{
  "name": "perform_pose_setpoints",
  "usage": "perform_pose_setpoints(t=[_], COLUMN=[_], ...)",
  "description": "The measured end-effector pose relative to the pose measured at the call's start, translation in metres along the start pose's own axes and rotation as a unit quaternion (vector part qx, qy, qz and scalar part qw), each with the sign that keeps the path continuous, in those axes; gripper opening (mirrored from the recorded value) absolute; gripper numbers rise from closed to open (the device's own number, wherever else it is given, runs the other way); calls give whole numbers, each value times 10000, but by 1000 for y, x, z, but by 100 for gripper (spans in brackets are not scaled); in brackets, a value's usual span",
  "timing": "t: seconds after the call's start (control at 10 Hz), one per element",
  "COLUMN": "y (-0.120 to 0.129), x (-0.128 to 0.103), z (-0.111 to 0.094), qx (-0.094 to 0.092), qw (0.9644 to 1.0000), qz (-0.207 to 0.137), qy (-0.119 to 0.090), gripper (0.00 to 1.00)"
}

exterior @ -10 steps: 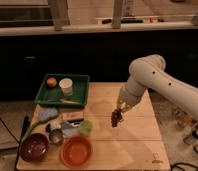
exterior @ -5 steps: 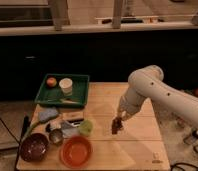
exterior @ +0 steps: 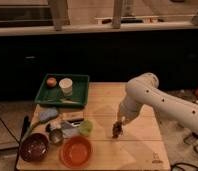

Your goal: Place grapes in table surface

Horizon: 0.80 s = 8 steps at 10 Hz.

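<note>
Wood is the main thing going on: a broad light-brown table surface [exterior: 142,150] with faint plank seams running across it and a small dark logo [exterior: 154,161] near its lower right corner. The grapes [exterior: 116,131] sit as a lumpy dark cluster just right of centre frame, right down at the tabletop. Whether they're actually resting on it, I can't tell. The gripper [exterior: 120,124] is directly on top of them, touching or as good as, and honestly I can't tell if it's clamped on the bunch or not. Behind it the arm [exterior: 147,95] is smooth white rounded plastic, coming in from the right edge and bending down toward the bunch.

Left half of the table is the busy bit:
- green rectangular tray [exterior: 79,92] at the upper left, with a round orange fruit [exterior: 51,81] and a pale cup [exterior: 66,86] inside
- small green cup [exterior: 85,127] just left of the grapes, apart from them
- glossy orange bowl [exterior: 75,151] at the bottom edge
- dark purple-brown bowl [exterior: 34,147] in the lower left corner
- small shiny metal cup [exterior: 55,136] between those bowls and the tray
- something soft and blue-grey [exterior: 48,115] below the tray

Room-wise, a dark wall runs behind the table, with a pale ledge and upright window bars across the top of the frame.
</note>
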Motion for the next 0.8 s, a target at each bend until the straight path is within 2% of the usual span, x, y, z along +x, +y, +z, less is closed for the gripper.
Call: perform_pose_setpoints(t=[0.4, 0.6, 0.8], y=[12, 20, 24], x=[13, 18, 21], z=[29, 42, 65], qx=[-130, -109, -168], qw=[9996, 9993, 9990], qz=[209, 332, 412], qy=[128, 116, 36], gripper=[0, 0, 0])
